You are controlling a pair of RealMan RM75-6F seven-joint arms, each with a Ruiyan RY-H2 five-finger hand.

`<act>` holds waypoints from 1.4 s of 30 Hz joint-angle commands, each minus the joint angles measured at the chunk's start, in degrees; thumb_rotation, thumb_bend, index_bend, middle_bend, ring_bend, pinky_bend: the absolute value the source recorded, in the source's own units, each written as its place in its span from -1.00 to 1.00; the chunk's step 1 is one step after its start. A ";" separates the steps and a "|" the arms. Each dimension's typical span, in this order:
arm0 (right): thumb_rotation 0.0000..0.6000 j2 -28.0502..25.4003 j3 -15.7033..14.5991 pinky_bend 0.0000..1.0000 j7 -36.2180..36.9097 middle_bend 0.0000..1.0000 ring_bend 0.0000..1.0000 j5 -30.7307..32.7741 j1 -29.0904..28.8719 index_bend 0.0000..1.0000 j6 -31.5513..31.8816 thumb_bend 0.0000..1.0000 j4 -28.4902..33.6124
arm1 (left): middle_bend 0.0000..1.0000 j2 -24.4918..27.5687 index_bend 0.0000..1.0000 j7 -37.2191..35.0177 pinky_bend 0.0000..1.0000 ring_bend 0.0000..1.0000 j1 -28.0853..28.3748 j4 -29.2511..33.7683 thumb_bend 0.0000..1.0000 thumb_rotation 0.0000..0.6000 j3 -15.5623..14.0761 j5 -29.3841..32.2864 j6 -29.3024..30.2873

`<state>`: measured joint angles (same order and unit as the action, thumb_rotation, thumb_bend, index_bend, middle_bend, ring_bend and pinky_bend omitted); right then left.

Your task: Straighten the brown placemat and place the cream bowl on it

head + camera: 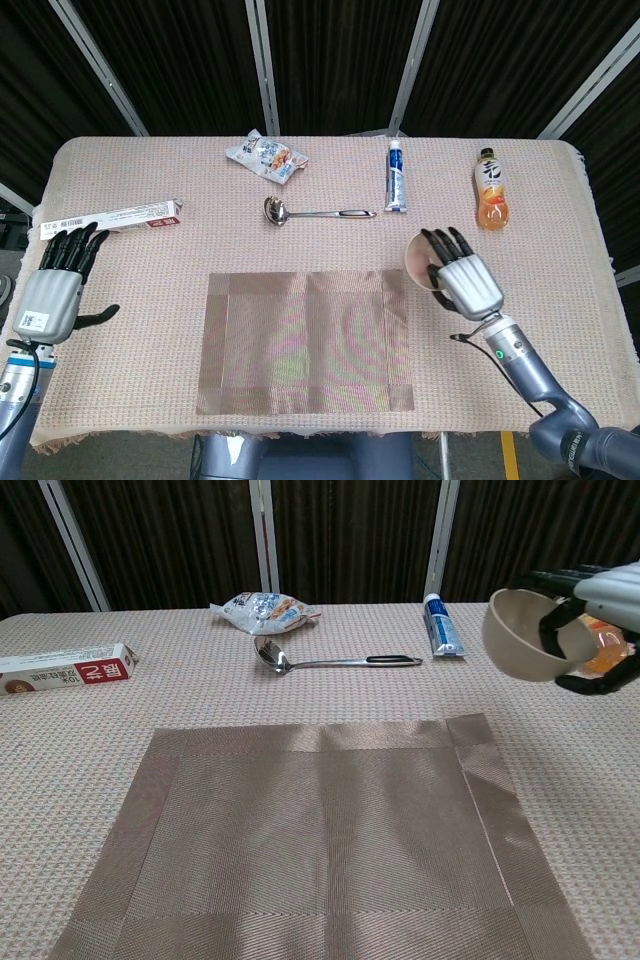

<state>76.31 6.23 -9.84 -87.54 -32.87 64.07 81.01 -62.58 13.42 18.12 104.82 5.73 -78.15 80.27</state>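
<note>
The cream bowl (522, 635) hung tilted above the table, just right of the brown placemat's (306, 340) far right corner. Your right hand (465, 280) gripped its rim; your left hand (48, 296) rested open, holding nothing. A loosened grip could have dropped the bowl short of the mat.
</note>
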 commanded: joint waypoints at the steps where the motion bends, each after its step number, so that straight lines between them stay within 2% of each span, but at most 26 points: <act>1: 1.00 -1.71 -0.46 -1.00 -1.70 -1.00 -1.00 -2.42 -6.12 0.57 -7.76 -0.35 5.71 | -1.00 0.11 -1.00 -0.34 -1.00 -1.00 0.01 0.00 -1.00 1.00 0.07 0.15 -0.32; 5: 1.00 0.65 0.99 -1.00 -4.49 -1.00 -1.00 -0.65 -10.98 0.57 -14.73 -0.35 7.60 | -1.00 0.58 -1.00 -1.17 -1.00 -1.00 -0.17 -0.10 -1.00 1.00 0.23 0.49 -0.70; 14: 1.00 6.64 2.56 -1.00 -10.42 -1.00 -1.00 0.08 -18.57 0.57 -22.78 -0.35 8.60 | -1.00 1.77 -1.00 -3.45 -1.00 -1.00 -0.56 -0.60 -1.00 1.00 0.85 1.37 -1.18; 21: 1.00 10.12 2.68 -1.00 -14.61 -1.00 -1.00 0.70 -20.88 0.57 -24.07 -0.36 8.53 | -1.00 2.54 -1.00 -4.98 -1.00 -1.00 -0.97 -0.88 -1.00 1.00 0.87 1.55 -1.57; 24: 1.00 11.69 1.98 -1.00 -17.65 -1.00 -1.00 0.74 -21.19 0.57 -23.63 -0.36 7.58 | -1.00 3.01 -1.00 -5.70 -1.00 -1.00 -1.24 -0.66 -1.00 1.00 0.97 1.54 -1.49; 32: 1.00 13.78 0.40 -1.00 -19.92 -1.00 -1.00 1.95 -21.00 0.51 -23.02 -0.36 7.23 | -1.00 3.37 -1.00 -6.30 -1.00 -1.00 -1.48 -0.23 -1.00 1.00 1.09 1.34 -1.63; 33: 1.00 13.81 0.18 -1.00 -20.18 -1.00 -1.00 1.90 -20.94 0.41 -22.87 -0.38 7.23 | -1.00 3.38 -1.00 -6.30 -1.00 -1.00 -1.48 -0.20 -1.00 1.00 1.09 1.29 -1.68; 35: 1.00 13.73 -0.36 -1.00 -20.76 -1.00 -1.00 1.99 -20.71 -0.16 -22.55 -0.46 7.38 | -1.00 3.42 -1.00 -6.38 -1.00 -1.00 -1.52 -0.15 -1.00 1.00 1.10 1.26 -1.75; 36: 1.00 13.62 -0.57 -1.00 -20.94 -1.00 -1.00 2.11 -20.61 -0.57 -22.49 -0.58 7.51 | -1.00 3.42 -1.00 -6.42 -1.00 -1.00 -1.54 -0.14 -1.00 1.00 1.11 1.26 -1.77; 38: 1.00 13.12 -1.02 -1.00 -21.27 -1.00 -1.00 2.68 -20.26 -0.99 -22.47 -0.74 8.07 | -1.00 3.47 -1.00 -6.51 -1.00 -1.00 -1.57 -0.12 -1.00 1.00 1.13 1.22 -1.82; 39: 1.00 12.83 -1.16 -1.00 -21.43 -1.00 -1.00 3.00 -20.10 -1.00 -22.41 -0.80 8.48 | -1.00 3.50 -1.00 -6.55 -1.00 -1.00 -1.58 -0.12 -1.00 1.00 1.13 1.17 -1.84; 42: 1.00 11.57 -1.59 -1.00 -21.97 -1.00 -1.00 4.06 -19.07 -1.00 -21.39 -0.81 10.41 | -1.00 3.60 -1.00 -6.70 -1.00 -1.00 -1.69 -0.10 -1.00 1.00 1.14 0.95 -1.73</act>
<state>88.61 4.96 -31.45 -84.08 -52.57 42.03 90.43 -59.00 6.74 16.45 104.72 6.87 -77.18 78.52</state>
